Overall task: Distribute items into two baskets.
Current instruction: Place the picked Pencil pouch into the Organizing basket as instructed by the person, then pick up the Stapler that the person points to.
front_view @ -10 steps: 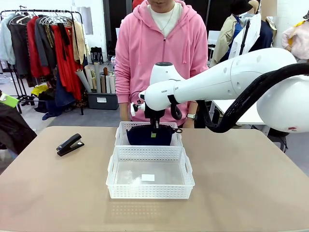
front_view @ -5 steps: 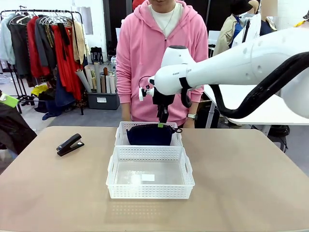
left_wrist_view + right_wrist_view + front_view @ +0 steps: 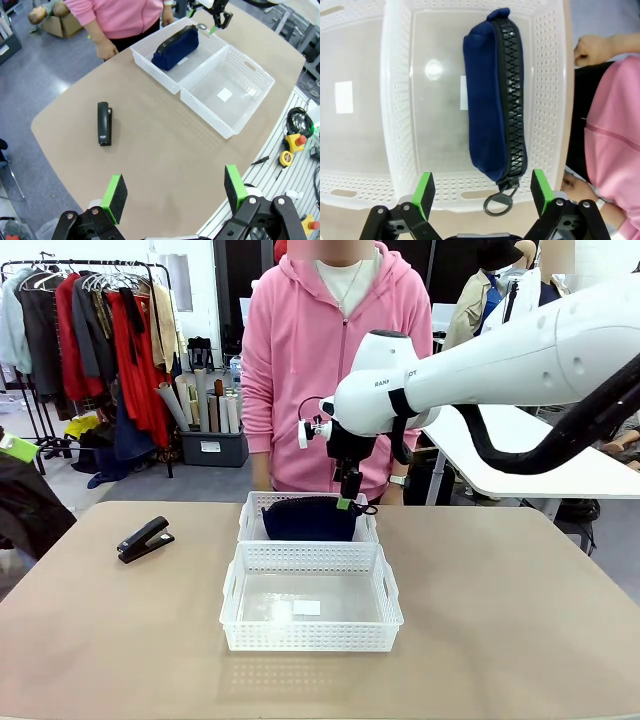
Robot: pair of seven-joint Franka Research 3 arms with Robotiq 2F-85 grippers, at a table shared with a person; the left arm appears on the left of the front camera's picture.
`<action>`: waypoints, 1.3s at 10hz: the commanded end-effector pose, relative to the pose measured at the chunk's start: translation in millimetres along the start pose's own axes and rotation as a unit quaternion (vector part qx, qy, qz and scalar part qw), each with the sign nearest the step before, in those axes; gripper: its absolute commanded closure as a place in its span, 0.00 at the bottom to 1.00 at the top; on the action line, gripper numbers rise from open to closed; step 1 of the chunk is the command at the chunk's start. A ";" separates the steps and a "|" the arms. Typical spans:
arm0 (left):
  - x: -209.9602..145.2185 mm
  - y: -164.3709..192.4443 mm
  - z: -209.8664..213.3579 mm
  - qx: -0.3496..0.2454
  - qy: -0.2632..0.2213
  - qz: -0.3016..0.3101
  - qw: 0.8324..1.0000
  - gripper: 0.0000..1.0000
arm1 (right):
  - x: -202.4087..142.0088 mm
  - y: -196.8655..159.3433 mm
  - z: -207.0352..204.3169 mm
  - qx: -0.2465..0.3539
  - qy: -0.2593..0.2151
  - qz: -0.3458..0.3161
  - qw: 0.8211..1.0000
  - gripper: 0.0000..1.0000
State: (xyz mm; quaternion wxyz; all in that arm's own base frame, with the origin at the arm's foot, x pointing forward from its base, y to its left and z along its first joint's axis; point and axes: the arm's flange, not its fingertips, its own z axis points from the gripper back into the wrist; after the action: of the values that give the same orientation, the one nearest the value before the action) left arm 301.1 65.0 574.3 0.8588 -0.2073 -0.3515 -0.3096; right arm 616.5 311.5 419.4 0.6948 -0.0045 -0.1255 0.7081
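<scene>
The right gripper point(image 3: 482, 186) hangs above the right end of the far basket point(image 3: 248, 522) with its green pads spread wide and nothing between them. The navy zippered pouch point(image 3: 487, 100) lies lengthwise on that basket's floor, zip upward. Its ring pull point(image 3: 496, 204) pokes over the rim just below the pads. The near basket point(image 3: 310, 635) touches the far one along its long side and holds only a small white label point(image 3: 306, 607) on its floor. The black stapler point(image 3: 145, 538) rests closed on the left part of the table point(image 3: 500, 620), well apart from both baskets. The left gripper point(image 3: 175, 187) hovers high over the near left edge of the table, its jaws also fully parted and empty.

The pouch's share of the job looks done, so the step in hand is probably clearing the right arm and fetching the stapler. The right arm would do best to rise straight up before swinging away, so that a pad does not hook the ring pull or catch the lattice wall. It should also keep clear of the person point(image 3: 335, 360), whose hand point(image 3: 592, 48) sits just beyond the far rim. For the stapler, the left arm is the nearer one. Its jaws should straddle the narrow body across its width, near the middle, so the stapler stays level. It should then be set low into the near basket, not dropped.
</scene>
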 end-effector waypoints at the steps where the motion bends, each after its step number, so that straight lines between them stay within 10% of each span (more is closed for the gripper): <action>1: 0.8 -0.3 -1.0 -0.006 -0.006 -0.002 1.000 0.00 | 1.7 -4.4 -2.4 -0.001 -0.003 -0.007 1.000 0.00; 13: 0.8 -0.3 -1.0 -0.006 -0.006 -0.002 1.000 0.00 | -16.2 -7.1 6.5 0.003 0.009 -0.059 0.998 0.00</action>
State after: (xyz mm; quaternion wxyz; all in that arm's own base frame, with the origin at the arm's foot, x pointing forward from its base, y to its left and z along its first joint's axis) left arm 301.1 65.0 574.3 0.8589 -0.2073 -0.3515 -0.3096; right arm 620.0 307.0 414.7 0.7076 -0.0022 -0.1209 0.6962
